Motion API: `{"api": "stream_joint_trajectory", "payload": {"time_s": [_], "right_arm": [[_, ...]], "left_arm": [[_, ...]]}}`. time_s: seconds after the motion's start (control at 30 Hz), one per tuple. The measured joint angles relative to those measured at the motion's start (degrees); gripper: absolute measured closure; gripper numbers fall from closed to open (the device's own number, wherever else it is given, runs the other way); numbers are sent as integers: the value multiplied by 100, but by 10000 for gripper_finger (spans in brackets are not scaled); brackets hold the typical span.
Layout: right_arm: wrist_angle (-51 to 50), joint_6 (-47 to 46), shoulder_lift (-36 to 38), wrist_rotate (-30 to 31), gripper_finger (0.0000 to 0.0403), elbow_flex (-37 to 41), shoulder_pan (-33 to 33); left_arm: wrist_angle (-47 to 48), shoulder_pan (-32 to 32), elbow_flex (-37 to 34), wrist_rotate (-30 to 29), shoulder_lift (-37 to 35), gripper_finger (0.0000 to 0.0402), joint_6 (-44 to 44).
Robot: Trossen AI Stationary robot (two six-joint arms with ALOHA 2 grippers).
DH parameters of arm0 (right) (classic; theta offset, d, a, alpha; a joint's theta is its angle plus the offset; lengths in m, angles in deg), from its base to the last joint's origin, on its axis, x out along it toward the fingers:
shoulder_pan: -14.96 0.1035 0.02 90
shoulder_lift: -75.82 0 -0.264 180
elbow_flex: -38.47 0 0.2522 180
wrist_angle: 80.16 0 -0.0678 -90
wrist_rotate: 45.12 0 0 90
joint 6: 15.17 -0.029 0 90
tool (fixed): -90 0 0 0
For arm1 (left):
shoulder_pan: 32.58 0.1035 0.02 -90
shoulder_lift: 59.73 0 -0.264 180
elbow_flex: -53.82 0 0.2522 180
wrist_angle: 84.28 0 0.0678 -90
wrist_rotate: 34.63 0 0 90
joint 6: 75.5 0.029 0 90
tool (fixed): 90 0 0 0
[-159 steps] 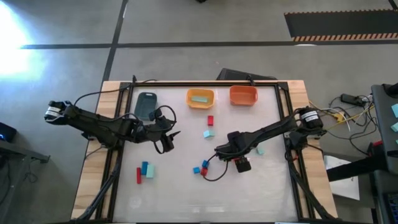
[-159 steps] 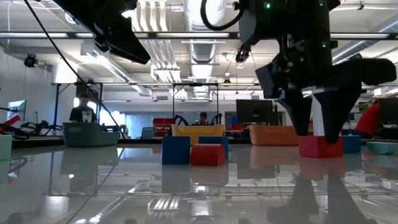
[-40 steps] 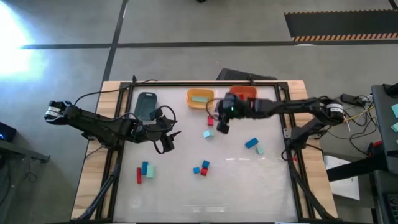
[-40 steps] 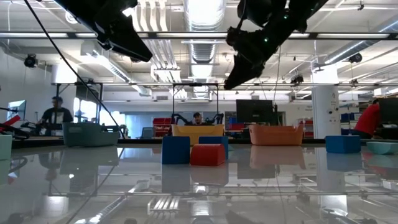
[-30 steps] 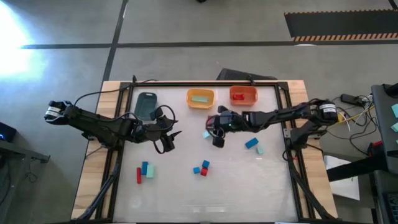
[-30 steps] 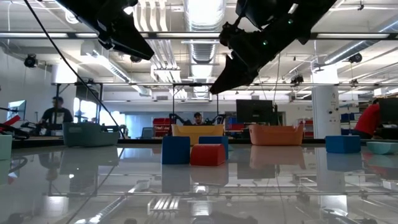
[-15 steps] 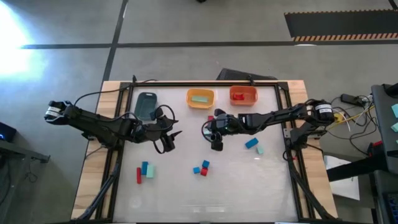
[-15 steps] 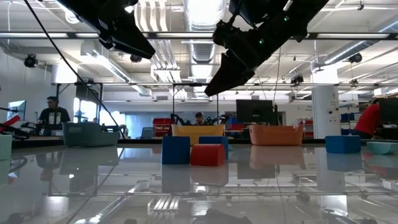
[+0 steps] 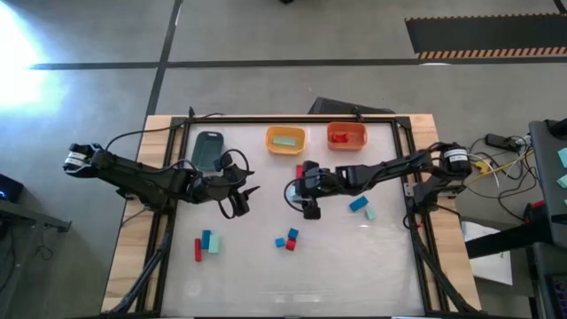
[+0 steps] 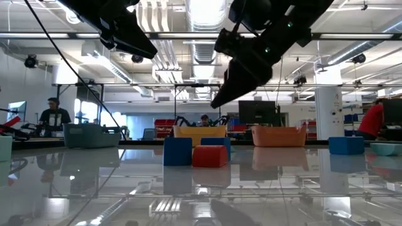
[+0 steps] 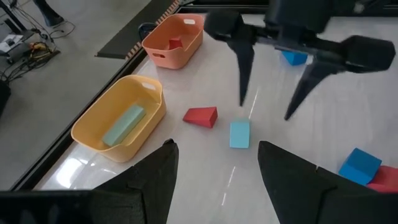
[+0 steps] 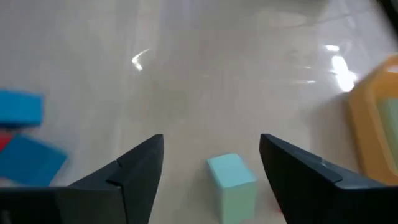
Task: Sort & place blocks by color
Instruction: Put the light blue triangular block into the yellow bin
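My right gripper (image 11: 267, 102) hangs open above a pale teal cube (image 11: 239, 134), fingers pointing down and apart from it; its own view shows that cube (image 12: 231, 180) between the fingers. A red wedge (image 11: 201, 116) lies beside the cube. Two blue blocks and a red one (image 9: 286, 239) sit nearer the near edge, red, blue and teal ones (image 9: 205, 244) at near left, and a blue (image 9: 358, 204) and a teal (image 9: 370, 213) at right. My left gripper (image 9: 239, 202) waits open, raised at mid-left.
Three bins stand along the far edge: a grey one (image 9: 209, 151), a yellow one (image 9: 285, 140) holding a teal bar, and an orange one (image 9: 346, 135) holding a red block. The table has a black frame rail (image 9: 412, 195). People show in the room behind.
My right gripper has come away from the orange bin toward the table's left and near edge, stopping over the pale teal cube. The left arm has kept still.
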Motion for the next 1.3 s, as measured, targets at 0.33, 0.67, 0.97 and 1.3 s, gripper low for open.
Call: {"api": "stream_joint_trajectory", "payload": {"time_s": [0.33,0.67,0.97,1.3], "right_arm": [[-114,501,-533,-204,165,4,-251],[-57,780,-788,-648,165,4,-684],[76,751,-902,-917,169,11,-781],[50,553,-902,-917,227,27,-781]], "left_arm": [[-23,0,-2,0,0,196,0],[-29,0,-2,0,0,196,15],[-28,0,-2,0,0,196,17],[-24,0,-2,0,0,196,11]]}}
